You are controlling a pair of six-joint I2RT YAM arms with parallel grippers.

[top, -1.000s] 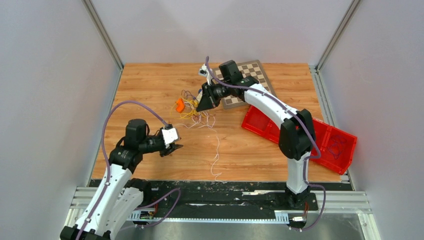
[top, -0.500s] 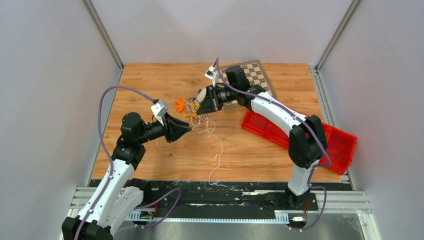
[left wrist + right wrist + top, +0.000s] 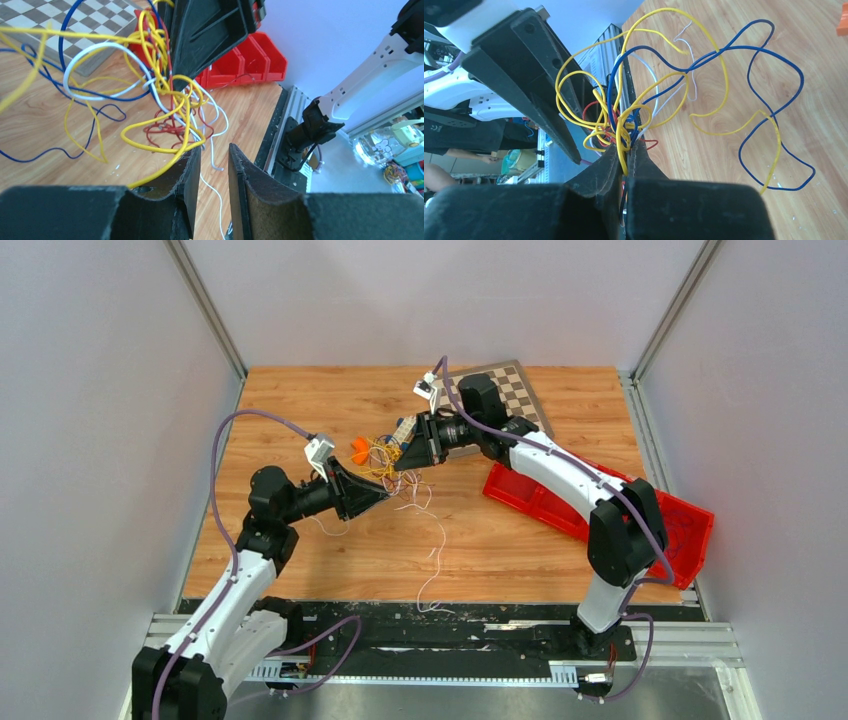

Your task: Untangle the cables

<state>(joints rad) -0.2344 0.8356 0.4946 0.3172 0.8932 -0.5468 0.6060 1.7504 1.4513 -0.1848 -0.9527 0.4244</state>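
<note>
**Tangle lifted by one pincer, second about to take a strand**

Nearest the arm bases, a loose white wire (image 3: 437, 550) trails toward 6 o'clock across the counter (image 3: 300, 400), its end close to the near edge. Past it, the left pincer (image 3: 384, 494) comes in from 8 o'clock of the knot. Its jaws stand slightly spread with a narrow gap, and yellow and white loops lie right at its tips, none clearly caught. The cables (image 3: 382, 453), a bunch of yellow, blue, white and red wires, sit just beyond at about 11 o'clock of the counter's middle. The right pincer (image 3: 402, 462), reaching from 2 o'clock, is pressed together on a bunch of strands there.

The step looks to be one side anchoring the knot while the other picks a single strand. The next move calls for closing the left pincer on one wire only, then drawing it toward 8 o'clock, slowly enough that loops slide rather than tighten.

Open wood lies at 7 to 9 o'clock, good room for pulling. A small orange piece (image 3: 358, 450) sits just beside the knot at 9 o'clock. Farther off, the chessboard (image 3: 510, 385) at 1 o'clock and the red bins (image 3: 680, 530) at 4 o'clock crowd the right side.
</note>
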